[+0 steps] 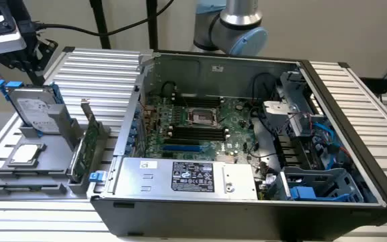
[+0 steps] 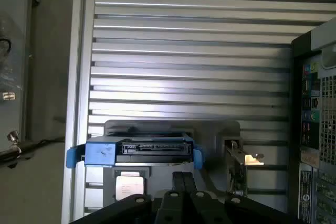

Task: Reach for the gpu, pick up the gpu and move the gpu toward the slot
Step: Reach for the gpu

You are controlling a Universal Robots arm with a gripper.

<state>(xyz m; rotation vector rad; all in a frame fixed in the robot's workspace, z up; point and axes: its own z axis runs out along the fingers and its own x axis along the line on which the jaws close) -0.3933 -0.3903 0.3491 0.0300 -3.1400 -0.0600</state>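
Ribbed aluminium slats formed the counter (image 1: pixel 96 70), which carried an open computer case (image 1: pixel 213 222). Its motherboard (image 1: pixel 210 126) lay exposed, and a silver power supply (image 1: pixel 187 176) ran along the near edge. Just beside the case, toward the exterior view's left, a grey holder (image 1: pixel 46 146) sat on the counter.

The gpu (image 1: pixel 90 138) stood on edge in this holder, with its green board upright and its narrow silver bracket at the far end, close to the case wall. A hard drive (image 1: pixel 36 108) with blue rails stood upright in the same holder, farther toward the exterior view's left. A small square chip (image 1: pixel 24 154) lay flat in front of it.

The end effector (image 2: pixel 184 184) hung in the air over the far corner of the counter on the exterior view's left, above the hard drive and well apart from the gpu. Whether it was wide or narrow could not be told. The wrist view looked down on the hard drive's connector edge, with the chip and the gpu's bracket near it.
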